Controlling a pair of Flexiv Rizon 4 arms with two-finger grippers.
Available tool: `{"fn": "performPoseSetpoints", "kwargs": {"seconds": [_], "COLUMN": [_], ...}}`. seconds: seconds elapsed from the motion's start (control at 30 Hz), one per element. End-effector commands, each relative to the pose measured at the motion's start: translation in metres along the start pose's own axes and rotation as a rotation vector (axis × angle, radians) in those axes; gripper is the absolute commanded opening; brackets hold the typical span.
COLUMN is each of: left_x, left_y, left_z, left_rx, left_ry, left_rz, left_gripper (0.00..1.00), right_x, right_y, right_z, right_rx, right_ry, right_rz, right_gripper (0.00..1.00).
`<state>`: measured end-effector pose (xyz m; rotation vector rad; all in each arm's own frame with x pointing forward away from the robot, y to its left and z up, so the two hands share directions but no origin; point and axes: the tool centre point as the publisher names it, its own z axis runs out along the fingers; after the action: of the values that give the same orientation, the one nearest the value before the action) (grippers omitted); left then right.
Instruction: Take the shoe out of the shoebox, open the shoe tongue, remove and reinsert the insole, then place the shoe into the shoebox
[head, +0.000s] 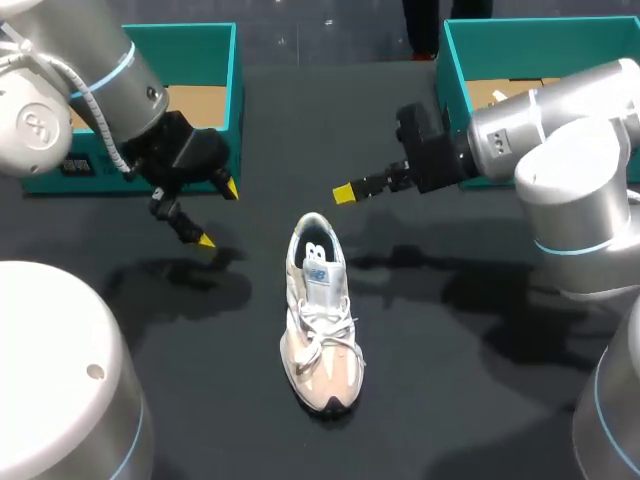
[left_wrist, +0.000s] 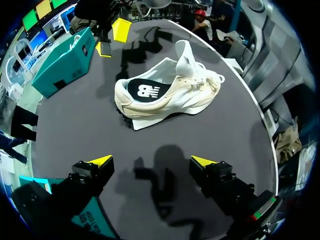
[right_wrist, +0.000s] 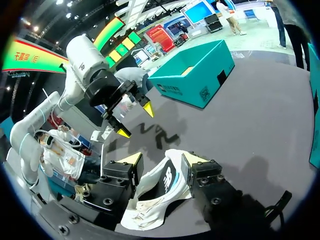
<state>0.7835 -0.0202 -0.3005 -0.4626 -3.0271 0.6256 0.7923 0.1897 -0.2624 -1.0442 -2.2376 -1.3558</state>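
Observation:
A white and beige sneaker (head: 316, 312) stands on the black table (head: 450, 400), toe towards the front edge. Its tongue (left_wrist: 185, 56) is lifted, and the dark insole (left_wrist: 147, 91) with a white logo shows inside. My left gripper (head: 218, 214) hangs open to the left of the heel, well apart from the shoe (left_wrist: 165, 95), with nothing between its fingers (left_wrist: 152, 161). Above and just behind the heel, my right gripper (head: 343, 193) is half open. In its wrist view the shoe (right_wrist: 159, 197) lies beyond and below the fingers (right_wrist: 163, 159), untouched.
A teal shoebox (head: 195, 75) stands open at the back left, behind my left arm. A second teal box (head: 500, 60) stands at the back right, behind my right arm. The left box (right_wrist: 192, 80) also shows beyond my left gripper (right_wrist: 135, 120).

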Motion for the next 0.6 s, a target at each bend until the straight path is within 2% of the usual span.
{"fn": "performPoseSetpoints", "kwargs": {"seconds": [0.03, 0.13, 0.2, 0.27, 0.3, 0.43, 0.6], "left_x": [0.002, 0.002, 0.001, 0.001, 0.001, -0.001, -0.005], "left_y": [0.007, 0.01, 0.012, 0.015, 0.017, 0.025, 0.038], "left_z": [-0.017, -0.028, -0.036, -0.042, -0.046, -0.06, -0.074], "left_rx": [0.004, 0.014, 0.008, -0.004, -0.009, -0.016, -0.035], "left_ry": [0.02, 0.024, 0.022, 0.018, 0.017, 0.024, 0.066], "left_rz": [0.026, 0.044, 0.058, 0.066, 0.078, 0.102, 0.161], "left_gripper": [1.0, 1.0, 1.0, 1.0, 1.0, 1.0, 1.0], "right_x": [0.008, 0.011, 0.013, 0.014, 0.014, 0.021, 0.034], "right_y": [0.003, 0.004, 0.006, 0.009, 0.011, 0.02, 0.03], "right_z": [-0.013, -0.016, -0.018, -0.021, -0.023, -0.029, -0.03], "right_rx": [0.134, 0.163, 0.192, 0.22, 0.236, 0.313, 0.46], "right_ry": [-0.058, -0.094, -0.139, -0.181, -0.197, -0.262, -0.373], "right_rz": [0.022, 0.032, 0.044, 0.055, 0.06, 0.082, 0.131], "right_gripper": [0.46, 0.41, 0.26, 0.05, 0.0, 0.0, 0.0]}}
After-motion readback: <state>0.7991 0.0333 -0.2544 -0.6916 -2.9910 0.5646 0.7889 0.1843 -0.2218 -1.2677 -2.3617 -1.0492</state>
